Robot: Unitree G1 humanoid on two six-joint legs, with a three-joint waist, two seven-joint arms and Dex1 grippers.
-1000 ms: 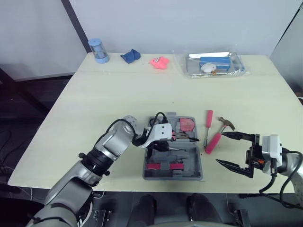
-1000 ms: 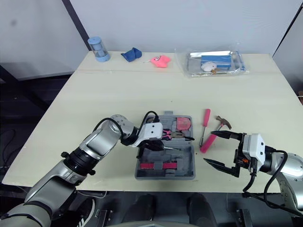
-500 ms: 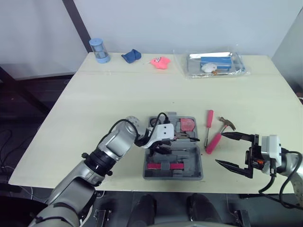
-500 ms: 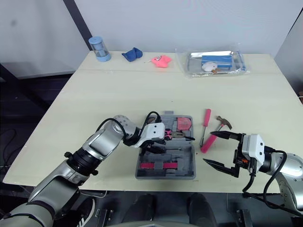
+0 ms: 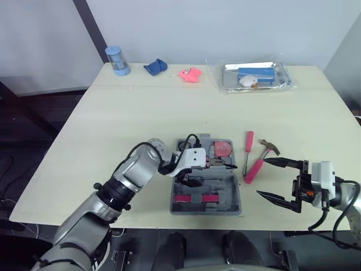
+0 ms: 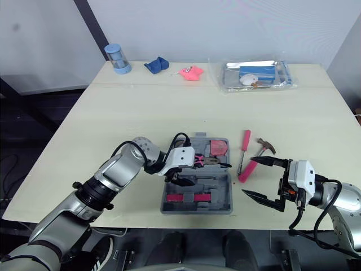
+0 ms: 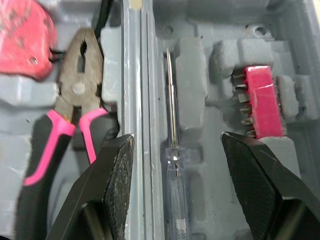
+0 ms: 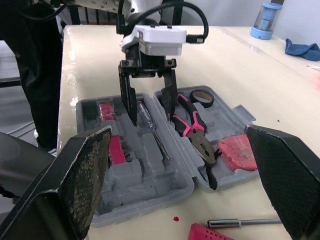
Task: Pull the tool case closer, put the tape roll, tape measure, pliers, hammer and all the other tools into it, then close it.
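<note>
Risk: left gripper (image 7: 177, 141), part open over tool case (image 6: 223, 192), straddles clear screwdriver (image 7: 171, 110); closing off-centre may snag the moulded ridge (image 7: 141, 90). Right gripper (image 6: 247, 176) hangs wide, empty.

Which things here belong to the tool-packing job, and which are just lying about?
Job: tool case, pliers, tape measure, hammer, pink screwdriver.
Lying about: blue cylinder, blue cloth, pink toy, clear packet.
</note>
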